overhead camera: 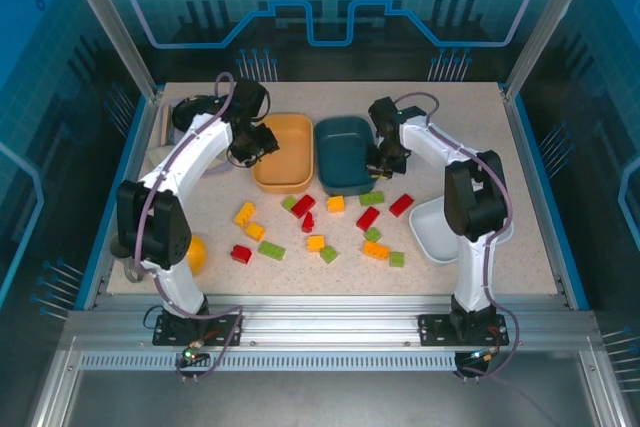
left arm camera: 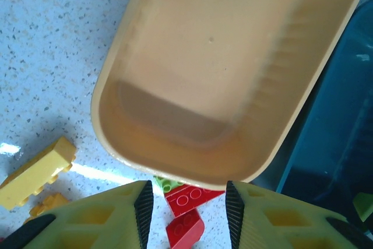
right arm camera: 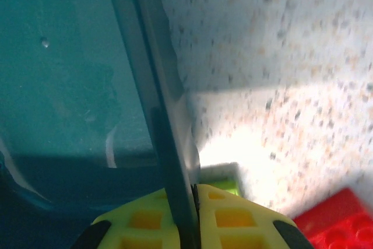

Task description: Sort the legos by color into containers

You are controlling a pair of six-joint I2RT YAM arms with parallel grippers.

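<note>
Legos (overhead camera: 315, 243) sat loose on the speckled table (overhead camera: 300, 282), a red, green and orange-yellow scatter at 6 o'clock from the yellow-orange tray (overhead camera: 283, 147) and the teal tray (overhead camera: 345, 152), which stood side by side. The white tray (overhead camera: 430, 237) was off at 3 o'clock from the pile, partly under the right arm. The left gripper (left arm camera: 186, 214) hung by the yellow-orange tray's 9 o'clock edge, claw part open with nothing in it, two red bricks (left arm camera: 186, 197) visible on the table through the gap. The right gripper (right arm camera: 192, 214) was at the teal tray's 3 o'clock side, pinched tight on its wall, with a green brick (right arm camera: 224, 176) just outside.
</note>
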